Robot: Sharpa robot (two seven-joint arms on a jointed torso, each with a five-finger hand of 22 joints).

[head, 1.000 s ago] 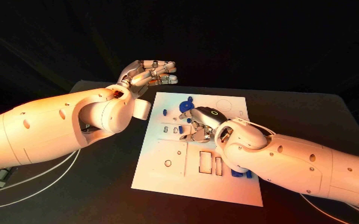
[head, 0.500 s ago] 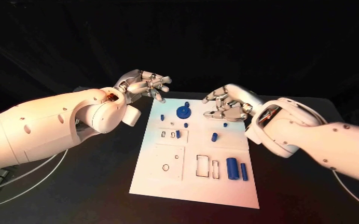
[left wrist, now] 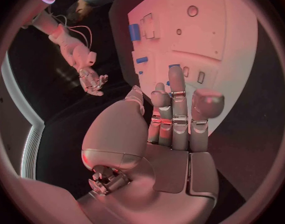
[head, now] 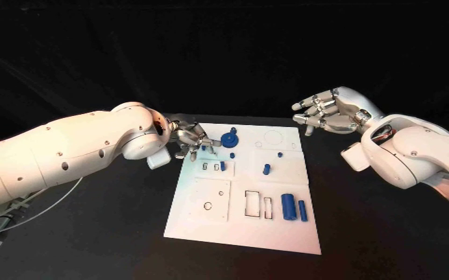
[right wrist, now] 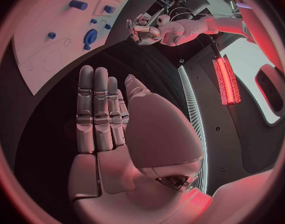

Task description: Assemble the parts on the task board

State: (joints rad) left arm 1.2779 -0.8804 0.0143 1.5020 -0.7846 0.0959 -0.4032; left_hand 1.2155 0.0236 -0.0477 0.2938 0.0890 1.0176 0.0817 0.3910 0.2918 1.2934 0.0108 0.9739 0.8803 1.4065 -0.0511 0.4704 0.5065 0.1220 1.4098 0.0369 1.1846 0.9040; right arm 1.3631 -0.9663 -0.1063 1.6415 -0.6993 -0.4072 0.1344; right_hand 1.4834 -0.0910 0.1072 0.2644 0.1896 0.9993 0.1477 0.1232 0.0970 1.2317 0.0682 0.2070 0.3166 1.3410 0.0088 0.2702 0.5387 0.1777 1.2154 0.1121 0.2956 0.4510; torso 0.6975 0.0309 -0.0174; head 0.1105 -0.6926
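Board [head: 245, 228] lies flat mid-counter [head: 103, 241], with blue parts [head: 290, 208] scattered on it and a round blue one [head: 229, 140] near its far edge. Left hand [head: 194, 141] hovers at the board's far left corner, fingers spread, holding nothing. Right hand [head: 327, 115] hangs off the far right, released and empty.

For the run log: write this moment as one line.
left hand: open, fingers over task board left edge | right hand: open, off board to its right | blue round part: on board, untouched
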